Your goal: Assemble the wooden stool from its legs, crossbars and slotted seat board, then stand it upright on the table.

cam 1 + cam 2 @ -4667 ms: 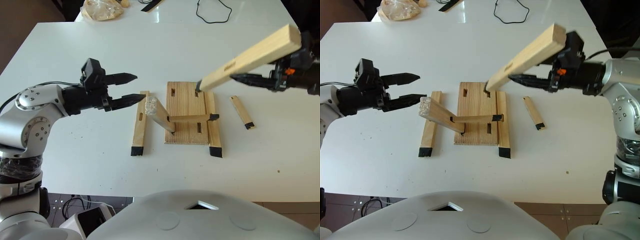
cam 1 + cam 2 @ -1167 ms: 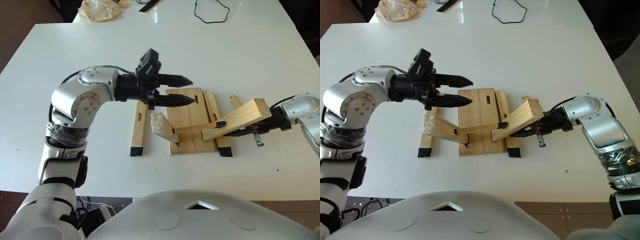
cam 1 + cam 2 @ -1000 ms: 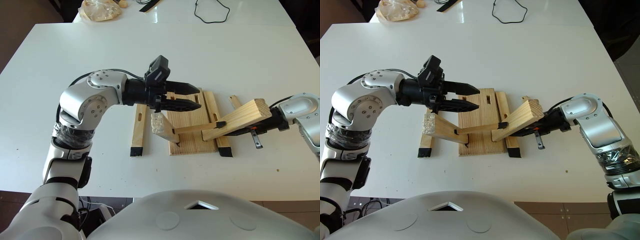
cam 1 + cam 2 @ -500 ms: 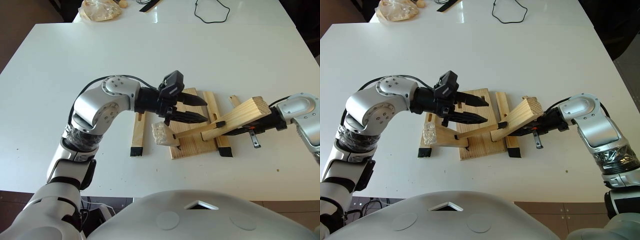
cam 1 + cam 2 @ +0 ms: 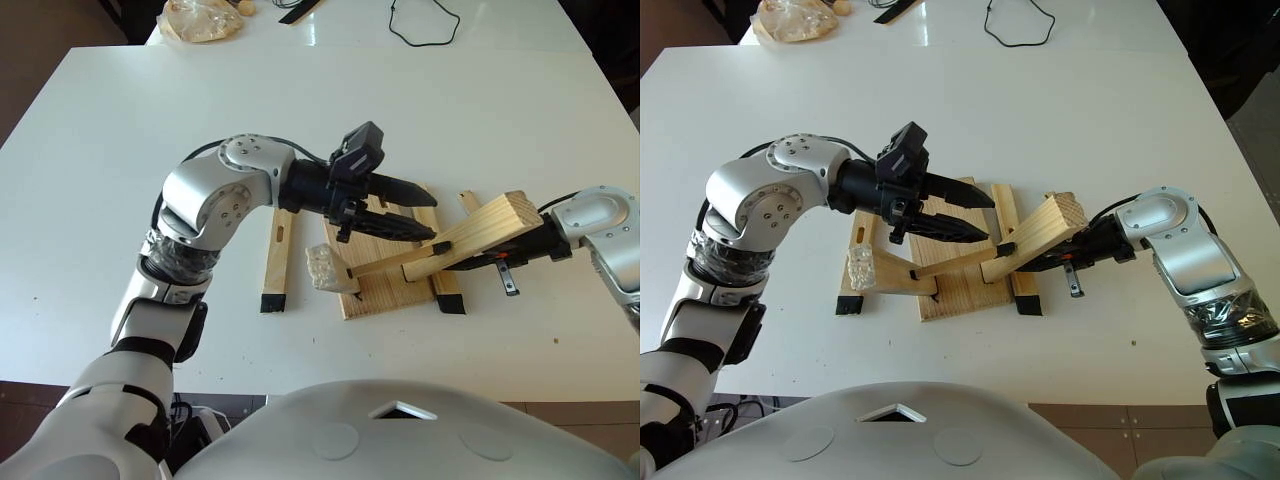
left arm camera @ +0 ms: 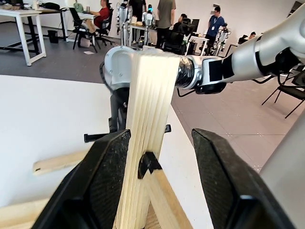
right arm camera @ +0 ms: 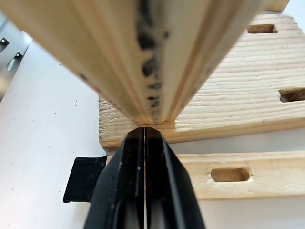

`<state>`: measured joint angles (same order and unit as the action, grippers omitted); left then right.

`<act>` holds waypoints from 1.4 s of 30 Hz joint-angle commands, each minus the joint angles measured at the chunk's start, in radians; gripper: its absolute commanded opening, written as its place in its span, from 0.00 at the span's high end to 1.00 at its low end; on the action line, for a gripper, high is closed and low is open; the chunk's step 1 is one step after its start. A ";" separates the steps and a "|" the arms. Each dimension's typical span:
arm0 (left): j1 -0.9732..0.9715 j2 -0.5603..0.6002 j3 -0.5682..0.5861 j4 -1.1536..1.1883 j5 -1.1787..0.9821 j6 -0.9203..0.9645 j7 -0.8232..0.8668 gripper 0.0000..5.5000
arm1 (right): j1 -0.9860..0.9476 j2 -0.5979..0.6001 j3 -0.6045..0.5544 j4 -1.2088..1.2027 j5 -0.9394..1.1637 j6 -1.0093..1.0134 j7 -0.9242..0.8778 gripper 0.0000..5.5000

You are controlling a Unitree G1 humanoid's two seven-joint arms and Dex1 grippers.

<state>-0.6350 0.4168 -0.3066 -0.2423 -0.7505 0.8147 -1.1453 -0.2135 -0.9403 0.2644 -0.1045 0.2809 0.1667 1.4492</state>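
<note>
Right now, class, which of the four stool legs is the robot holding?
None; the raised leg on the far right is only touched by the shut right gripper. Two legs lie flat beside the seat board; the wrapped-end one leans ungripped.

Bright, even light falls on the white worktop (image 5: pixel 500 120), seemingly from overhead. The shadows beside the wooden leg (image 5: pixel 480 230) and the seat board (image 5: pixel 385 290) are soft and short. The glossy far table (image 5: pixel 480 22) throws back a pale glare. In the left wrist view the leg's end face is strongly lit, and the left hand (image 6: pixel 159 136) is dark with a dull sheen. In the right wrist view the leg's underside lies in shade, and the right hand (image 7: pixel 144 131) is near black against the bright worktop.
</note>
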 commanded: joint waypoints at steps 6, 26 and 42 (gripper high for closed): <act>0.077 -0.015 -0.170 0.170 0.160 -0.080 -0.050 0.57 | -0.016 0.017 0.003 0.002 -0.019 -0.001 0.003 0.99; 0.060 -0.062 -0.041 0.345 0.130 -0.069 -0.006 0.57 | -0.014 0.028 -0.002 -0.003 -0.030 0.002 0.009 0.99; -0.080 0.154 0.245 0.313 0.206 -0.186 0.024 0.57 | 0.032 0.023 -0.081 -0.034 -0.010 0.013 -0.075 0.99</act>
<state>-0.7133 0.4775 -0.0711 0.0739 -0.6303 0.6926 -1.1282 -0.1957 -0.9090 0.2246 -0.1354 0.2634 0.1705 1.4041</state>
